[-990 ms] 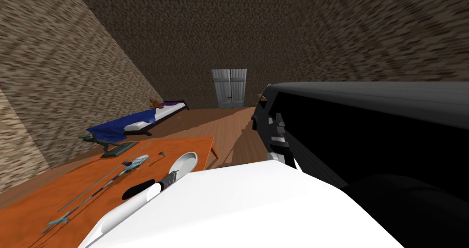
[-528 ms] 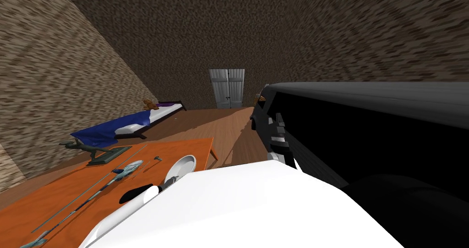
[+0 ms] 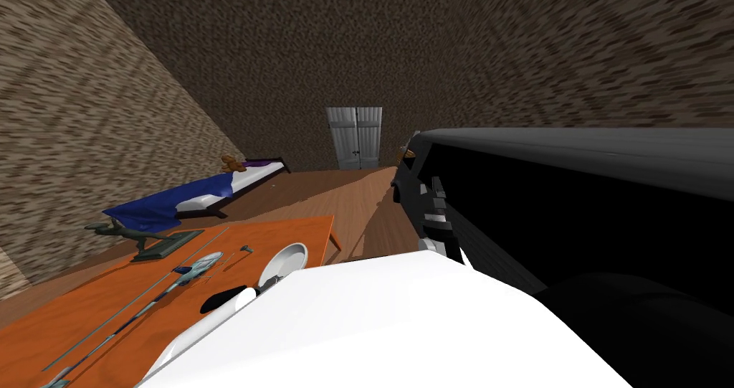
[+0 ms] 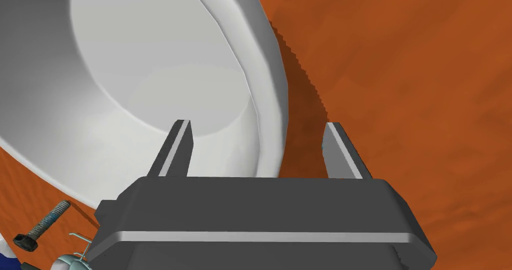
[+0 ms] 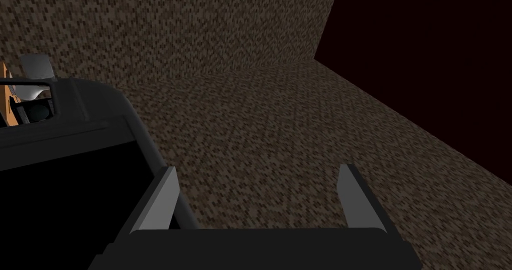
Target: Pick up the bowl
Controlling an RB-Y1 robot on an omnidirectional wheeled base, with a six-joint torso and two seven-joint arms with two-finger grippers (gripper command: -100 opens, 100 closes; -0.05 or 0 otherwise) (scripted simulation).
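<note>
Bowl [image 4: 150, 82], by table's right edge: white, smooth, soft sheen, no pattern; material n/k. Table [image 4: 400, 82] top: orange, matt, faintly mottled, no clear grain. Bolt [image 4: 42, 226] nr bowl: metal, threaded shank, dull, rusty-brown w/ bluish patches. Left gripper [image 4: 257, 125] fingers [image 4: 177, 149]: light grey, smooth, satin; body dark, matt, w/ one bright strip. Floor [image 3: 358, 194]: wood planks, slight gloss. Bed [image 3: 172, 203] cover: blue cloth, draped in folds. Walls [image 3: 107, 118]: rough-looking brown speckle, matt.

Speckled brown walls [image 3: 430, 46]; wood floor [image 3: 358, 197]; orange table [image 3: 294, 232]; bed [image 3: 208, 190]; grey door [image 3: 354, 138].
</note>
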